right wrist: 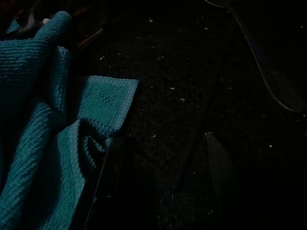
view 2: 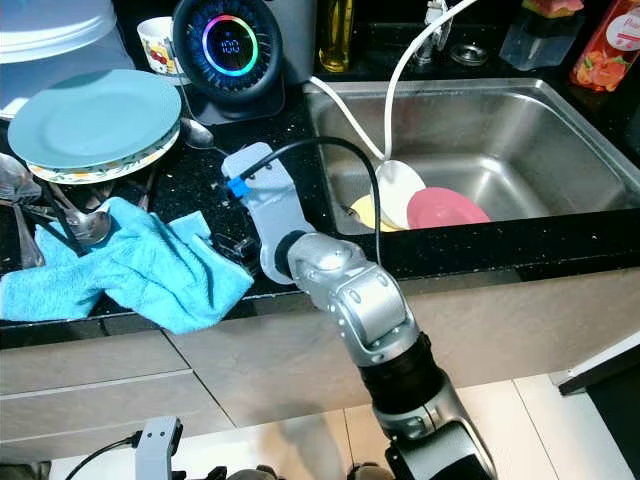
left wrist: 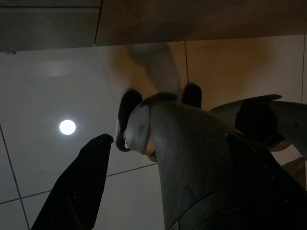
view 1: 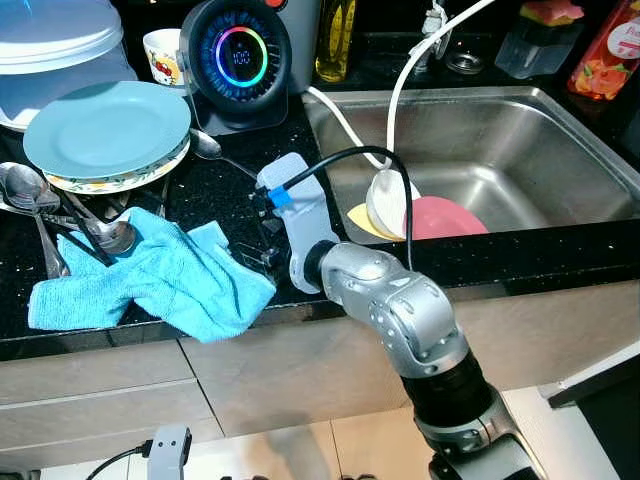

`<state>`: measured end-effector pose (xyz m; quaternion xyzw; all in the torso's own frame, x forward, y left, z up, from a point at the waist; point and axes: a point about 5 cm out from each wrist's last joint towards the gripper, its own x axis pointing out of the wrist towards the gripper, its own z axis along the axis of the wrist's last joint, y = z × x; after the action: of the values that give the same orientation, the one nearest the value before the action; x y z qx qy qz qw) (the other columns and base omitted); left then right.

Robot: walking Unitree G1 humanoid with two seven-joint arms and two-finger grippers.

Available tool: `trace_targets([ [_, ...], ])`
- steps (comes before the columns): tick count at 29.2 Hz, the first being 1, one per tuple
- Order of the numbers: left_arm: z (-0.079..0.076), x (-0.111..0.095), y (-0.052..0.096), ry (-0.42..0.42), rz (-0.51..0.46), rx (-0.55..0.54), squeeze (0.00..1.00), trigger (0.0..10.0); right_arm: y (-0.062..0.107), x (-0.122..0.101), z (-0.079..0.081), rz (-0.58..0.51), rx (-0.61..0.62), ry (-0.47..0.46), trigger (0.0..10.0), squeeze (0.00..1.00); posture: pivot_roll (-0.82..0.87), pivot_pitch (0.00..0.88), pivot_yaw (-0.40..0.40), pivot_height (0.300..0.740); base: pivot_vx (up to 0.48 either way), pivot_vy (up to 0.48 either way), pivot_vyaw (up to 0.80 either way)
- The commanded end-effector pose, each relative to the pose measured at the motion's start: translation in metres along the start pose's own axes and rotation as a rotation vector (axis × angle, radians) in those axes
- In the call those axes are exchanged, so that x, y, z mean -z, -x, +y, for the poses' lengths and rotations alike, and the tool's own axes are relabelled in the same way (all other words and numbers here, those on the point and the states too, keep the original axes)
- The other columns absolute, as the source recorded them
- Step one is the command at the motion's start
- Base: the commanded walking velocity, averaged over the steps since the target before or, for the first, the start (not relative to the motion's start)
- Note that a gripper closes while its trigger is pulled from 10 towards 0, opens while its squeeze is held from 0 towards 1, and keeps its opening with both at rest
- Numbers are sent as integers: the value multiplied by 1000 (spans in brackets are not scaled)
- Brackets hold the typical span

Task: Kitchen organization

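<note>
Black speckled counter point(view 1: 215, 195): is being used as the support for the cloth, plates and cutlery, to the left of the sink.
Cloth point(view 1: 165, 275): a crumpled light-blue towel is being seen lying near the counter's front edge, one corner hanging slightly over it.
Right pincer point(view 1: 255, 255): is being held low over the counter at the cloth's right edge; its black fingers are parted, and in the right wrist view the towel's hem point(right wrist: 103, 103) is being shown just beside one dark finger.
Left pincer point(left wrist: 144, 143): is being carried idle beside the robot's leg above the tiled floor point(left wrist: 48, 86); its fingers are being shown spread apart, grasping nothing.
Plates point(view 1: 105, 135): a pale teal plate is being kept on top of a patterned one, behind the cloth.
Spoons point(view 1: 40, 205): several are being kept in a loose heap at the cloth's left end, partly on it.
Sink point(view 1: 500, 150): a pink plate point(view 1: 445, 215), a white one and a yellow one are being held inside, near the front wall.
Round gadget point(view 1: 238, 55): a dial ringed with coloured light is being displayed at the counter's back.
</note>
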<state>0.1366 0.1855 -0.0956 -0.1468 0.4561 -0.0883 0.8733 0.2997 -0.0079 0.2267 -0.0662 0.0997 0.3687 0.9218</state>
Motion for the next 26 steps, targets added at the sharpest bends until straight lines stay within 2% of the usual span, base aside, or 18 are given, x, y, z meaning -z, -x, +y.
trace_targets([
  [1,-4,27,5,30,91,4,0,10000,-1,24,-11,135,74,-14,1529,0,98,154,-72,740,0,0,0],
  [2,-4,27,5,30,91,4,0,10000,-1,24,-11,135,74,-14,1529,0,98,154,-72,740,0,0,0],
  [3,-4,28,5,31,92,4,0,10000,-1,25,-13,145,88,-2,0,0,96,154,-72,740,0,0,0],
  [9,-5,29,5,40,91,4,0,10000,1,28,-17,164,115,11,0,0,96,157,-79,740,0,0,0],
  [13,-6,30,5,44,92,4,0,10000,3,31,-22,191,150,62,0,0,93,158,-78,740,0,0,0],
  [21,-7,31,5,45,94,4,0,10000,7,32,-28,204,162,96,0,0,89,159,-80,740,0,0,0],
  [25,-7,31,5,43,95,4,0,10000,9,29,-31,170,159,69,0,0,89,156,-80,740,0,0,0],
  [26,-7,31,5,43,96,4,0,10000,10,22,-33,111,156,23,0,0,89,156,-80,740,0,0,0],
])
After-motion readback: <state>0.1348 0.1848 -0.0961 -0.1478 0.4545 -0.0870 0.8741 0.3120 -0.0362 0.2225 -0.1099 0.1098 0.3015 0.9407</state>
